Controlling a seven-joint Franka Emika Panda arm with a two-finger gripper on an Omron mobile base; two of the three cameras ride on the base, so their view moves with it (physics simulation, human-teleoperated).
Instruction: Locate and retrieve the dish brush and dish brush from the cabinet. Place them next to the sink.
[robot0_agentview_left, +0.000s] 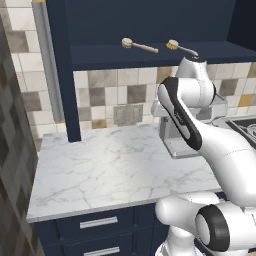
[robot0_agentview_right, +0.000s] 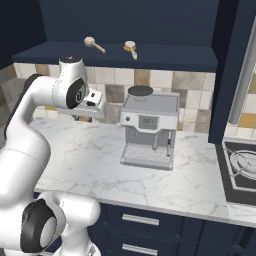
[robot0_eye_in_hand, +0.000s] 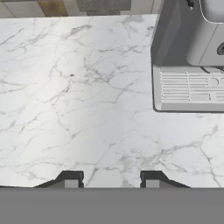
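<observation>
Dark fingertips of the end effector parted, nothing between them, hovering above bare marble table. Beside it on the table, a steel coffee machine with its drip grille toward the camera. Higher up, inside the navy cabinet on its open shelf: pale wooden dish brush lying left, yellow-bristled dish brush near it to the right, apart, both untouched.

Even soft rendered light, sharp focus, dim cabinet recess, faint counter shadows
</observation>
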